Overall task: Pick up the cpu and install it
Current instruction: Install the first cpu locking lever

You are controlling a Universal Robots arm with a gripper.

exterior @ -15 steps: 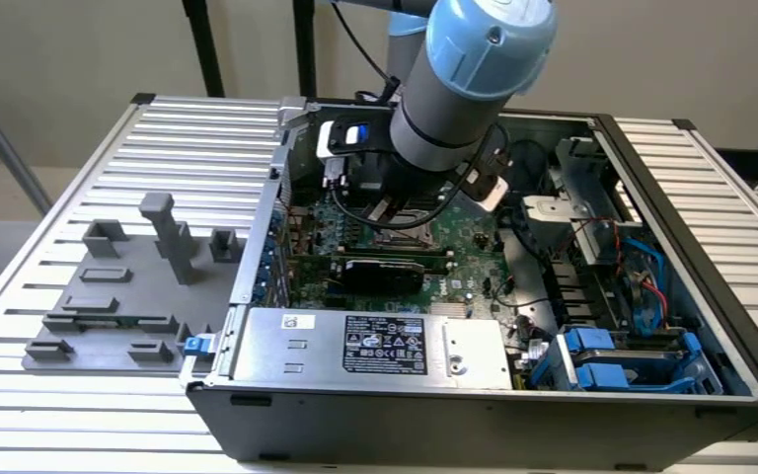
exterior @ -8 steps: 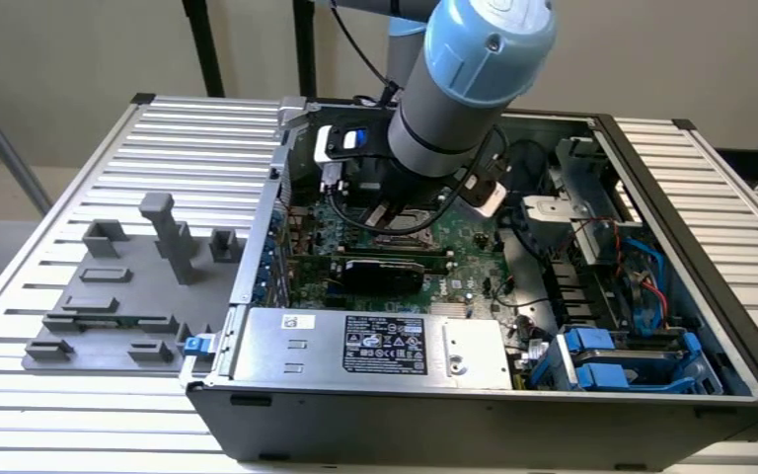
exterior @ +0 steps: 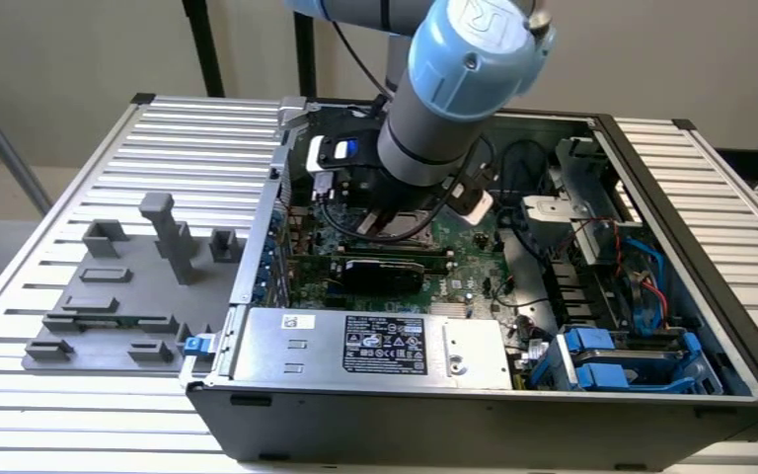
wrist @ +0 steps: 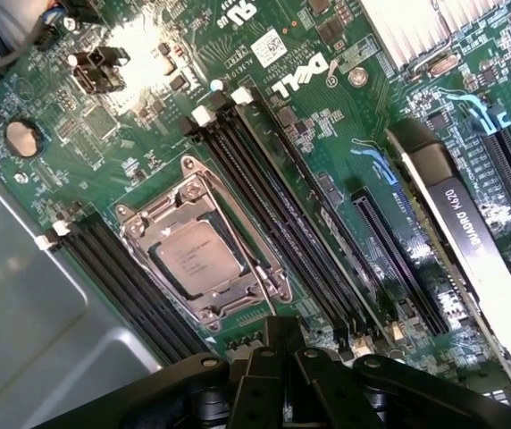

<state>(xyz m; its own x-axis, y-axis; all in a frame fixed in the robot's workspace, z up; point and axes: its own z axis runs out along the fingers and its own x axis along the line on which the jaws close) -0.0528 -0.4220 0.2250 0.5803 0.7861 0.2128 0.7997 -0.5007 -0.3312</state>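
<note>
Slatted aluminium surface (exterior: 63, 415), ribbed, pale grey. Open computer case (exterior: 485, 415), dark sheet metal, boxy. Green motherboard (wrist: 148, 107), densely printed, with long black memory slots (wrist: 273, 188). Grey plastic fixture blocks (exterior: 129, 286), matte, stepped, on the exterior view's left. My pincer (wrist: 282, 344), black, jaws closed together with nothing in them, above the board. Cpu (wrist: 197, 255), flat silvery square, seated inside the socket's metal frame (wrist: 238, 304).

A silvery chip (wrist: 196, 254) is framed in grey metal on a green board (wrist: 148, 107) with black slots (wrist: 273, 206).
</note>
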